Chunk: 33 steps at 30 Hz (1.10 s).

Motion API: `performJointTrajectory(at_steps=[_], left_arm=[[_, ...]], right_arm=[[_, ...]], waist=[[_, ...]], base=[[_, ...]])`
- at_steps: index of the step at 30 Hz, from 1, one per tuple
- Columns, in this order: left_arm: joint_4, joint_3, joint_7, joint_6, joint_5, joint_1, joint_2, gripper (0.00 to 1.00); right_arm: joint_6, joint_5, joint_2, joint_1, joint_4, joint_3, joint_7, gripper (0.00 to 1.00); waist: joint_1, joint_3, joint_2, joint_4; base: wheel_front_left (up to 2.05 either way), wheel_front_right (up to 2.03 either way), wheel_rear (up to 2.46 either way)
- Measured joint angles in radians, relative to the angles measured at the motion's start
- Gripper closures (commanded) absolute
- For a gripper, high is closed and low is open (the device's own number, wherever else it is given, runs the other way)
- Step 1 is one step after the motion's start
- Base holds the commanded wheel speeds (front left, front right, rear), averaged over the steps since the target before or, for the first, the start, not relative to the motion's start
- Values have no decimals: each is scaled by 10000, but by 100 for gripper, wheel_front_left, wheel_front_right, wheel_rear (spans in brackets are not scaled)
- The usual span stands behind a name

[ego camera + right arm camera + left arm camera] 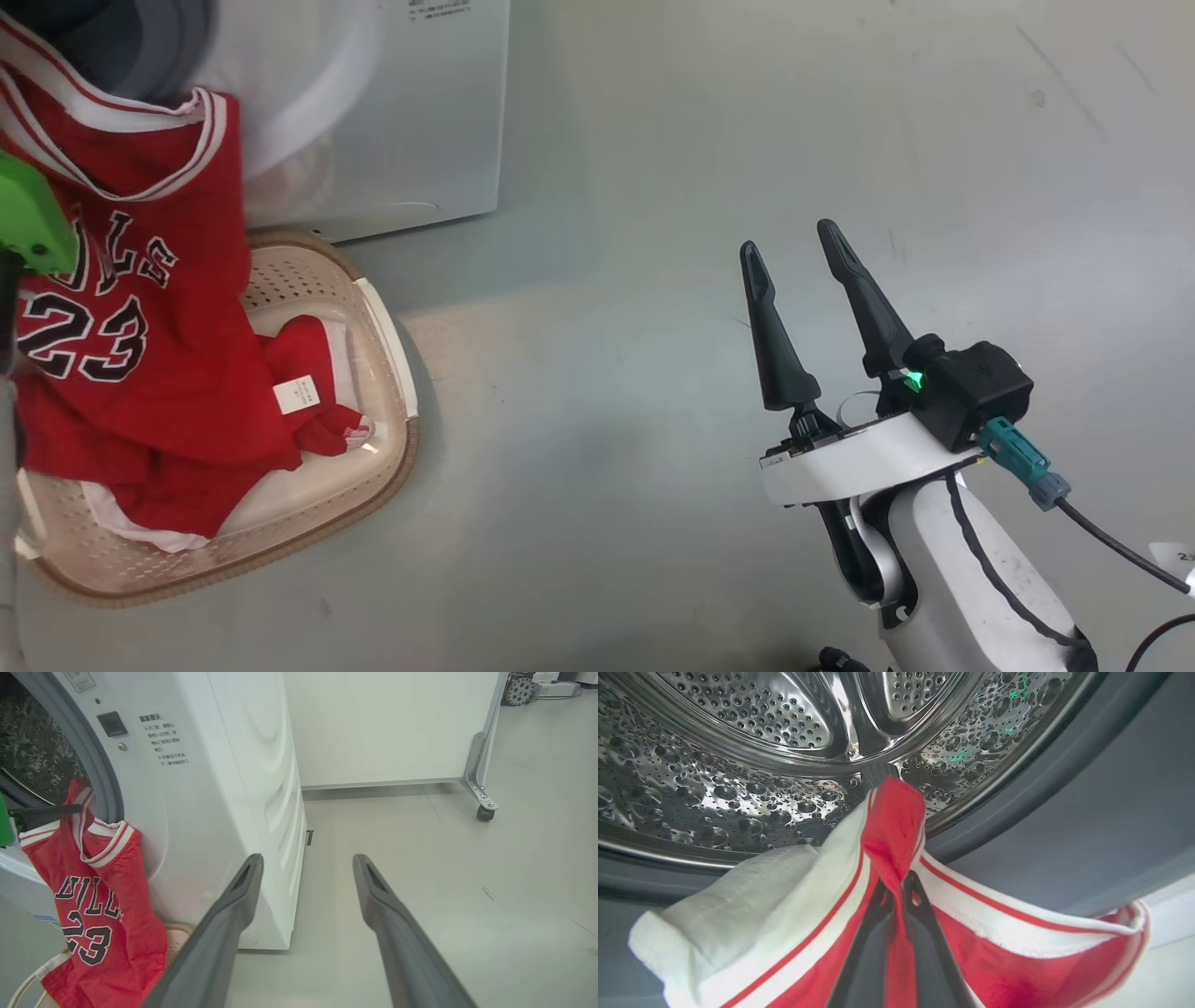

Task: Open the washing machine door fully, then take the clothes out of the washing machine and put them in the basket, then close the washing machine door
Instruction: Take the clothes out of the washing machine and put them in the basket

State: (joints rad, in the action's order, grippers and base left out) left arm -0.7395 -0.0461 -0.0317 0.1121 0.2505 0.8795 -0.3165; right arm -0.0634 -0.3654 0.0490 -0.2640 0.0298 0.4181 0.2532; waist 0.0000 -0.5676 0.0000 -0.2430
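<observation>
Well, the left pincer (899, 884) is clamped tight on a fold of the red jersey (121, 308) right at the mouth of the washing machine (439, 112). Its fingers are narrow, with the white-trimmed edge bunched between them just in front of the steel drum (752, 788). The jersey hangs down the machine's front from that grip. Its lower half already lies in the basket (408, 448), which sits on the floor (653, 420) hard against the machine. The right pincer (789, 238) stands wide and empty, well off to the right over bare floor.

To my eye the job now is to carry this jersey clear and drop it. I'd draw the grip out and away from the grey gasket (1064, 788) first, so the trim doesn't snag there. Then I'd bring it low over the middle of the basket before letting go. Released too high or too near the machine, the top half could flop over the basket's rim onto the floor.
</observation>
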Motion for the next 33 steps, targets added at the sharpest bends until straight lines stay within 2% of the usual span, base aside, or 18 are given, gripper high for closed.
performJointTrajectory(at_steps=[7,15,27,33], left_arm=[[-10,-458,890,81,0,-702,374,100],[-27,-961,1480,88,0,-1617,727,100],[-71,-2165,1532,165,19,-2972,1080,100],[-77,-2696,1246,165,67,-3455,1093,100]], right_arm=[[10,180,6,31,311,-297,0,0],[209,322,10,151,541,-518,0,0],[447,332,13,577,796,-575,0,0],[535,332,17,632,813,-470,0,0]], waist=[[0,459,0,511],[0,1033,0,1175],[0,1901,0,2018],[0,2103,0,2173]], base=[[0,0,0],[0,0,0],[0,0,0],[0,0,0]])
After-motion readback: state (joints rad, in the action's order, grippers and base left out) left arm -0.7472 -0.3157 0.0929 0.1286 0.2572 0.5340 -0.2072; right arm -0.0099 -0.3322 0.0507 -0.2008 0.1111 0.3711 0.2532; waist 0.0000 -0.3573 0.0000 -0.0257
